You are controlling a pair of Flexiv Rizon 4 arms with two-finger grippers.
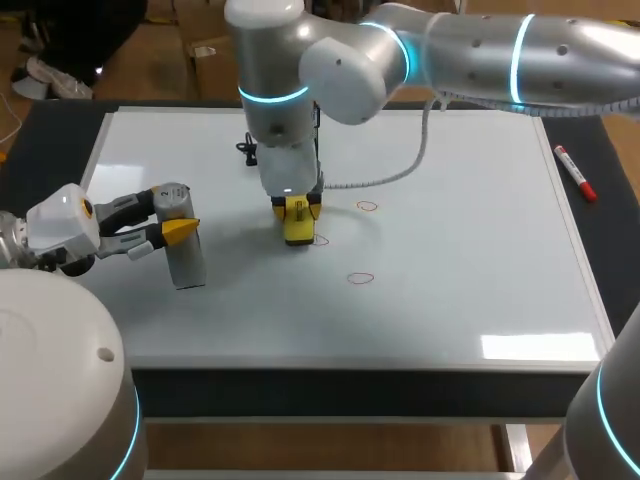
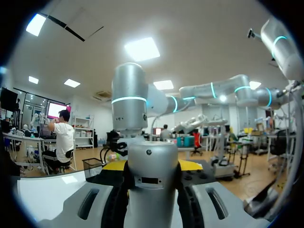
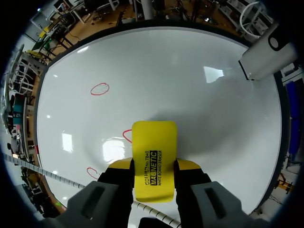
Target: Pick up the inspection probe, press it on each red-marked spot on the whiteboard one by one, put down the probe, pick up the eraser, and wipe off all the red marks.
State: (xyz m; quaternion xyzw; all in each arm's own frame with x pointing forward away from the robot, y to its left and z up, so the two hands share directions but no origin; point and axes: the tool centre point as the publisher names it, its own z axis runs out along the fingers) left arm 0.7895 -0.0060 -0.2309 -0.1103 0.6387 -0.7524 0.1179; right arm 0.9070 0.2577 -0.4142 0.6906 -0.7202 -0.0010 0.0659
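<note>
My right gripper (image 3: 153, 176) clamps yellow eraser (image 3: 154, 142) on whiteboard (image 3: 199, 95), touching 1 of 3 red marks (image 3: 99, 89); left gripper (image 1: 172, 214) clasps probe (image 1: 187, 258).

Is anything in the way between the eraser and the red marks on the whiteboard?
Nothing visible. The eraser, in the right gripper, sits at one red mark; the other two lie on bare whiteboard nearby. The probe in the left gripper stands off to the side.

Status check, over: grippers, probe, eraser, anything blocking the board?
Left gripper shut on probe, upright on whiteboard. Right gripper shut on eraser, at middle red mark. Other red marks unwiped. Nothing blocking them.
</note>
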